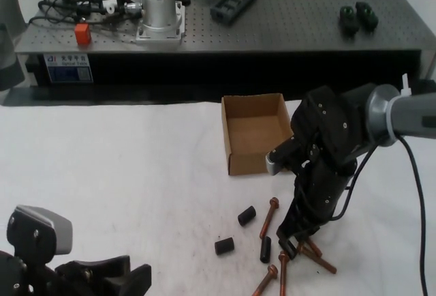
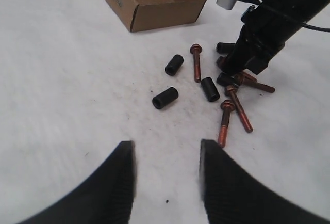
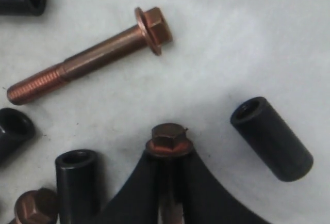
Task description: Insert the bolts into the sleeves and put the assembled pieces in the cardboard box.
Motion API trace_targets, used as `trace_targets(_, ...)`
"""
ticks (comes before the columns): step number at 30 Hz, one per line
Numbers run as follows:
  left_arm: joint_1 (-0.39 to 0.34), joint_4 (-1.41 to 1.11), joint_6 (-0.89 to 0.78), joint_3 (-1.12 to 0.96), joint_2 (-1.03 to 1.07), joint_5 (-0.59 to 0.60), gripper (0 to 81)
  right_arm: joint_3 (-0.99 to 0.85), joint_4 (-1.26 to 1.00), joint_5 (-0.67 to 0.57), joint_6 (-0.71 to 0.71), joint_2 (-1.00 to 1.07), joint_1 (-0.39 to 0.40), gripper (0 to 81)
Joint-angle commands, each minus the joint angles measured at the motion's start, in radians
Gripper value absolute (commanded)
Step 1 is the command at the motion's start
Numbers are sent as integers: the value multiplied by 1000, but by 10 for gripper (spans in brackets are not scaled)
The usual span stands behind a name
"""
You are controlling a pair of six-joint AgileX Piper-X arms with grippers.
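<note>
Left pincer (image 2: 166, 154): low over the desk (image 1: 102, 173) at the near left, fingers spread wide, holding nothing. Loose sleeves (image 2: 165, 97) and several bolts (image 2: 196, 63) lie on the desk on the near side of the open box (image 1: 248, 163). Right pincer (image 3: 169, 162): lowered among these bolts, fingers closed on one bolt (image 3: 169, 137) just below its head, shank between the fingers.
</note>
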Motion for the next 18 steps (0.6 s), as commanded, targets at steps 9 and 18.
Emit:
trace_targets(9, -2, -7, 90, -62, 122, 72, 302, -7, -43, 20, 14, -77, -17, 44)
trace_targets(18, -2, 42, 332, -364, 594, 91, 302, 118, -41, -127, 139, -476, -79, 44)
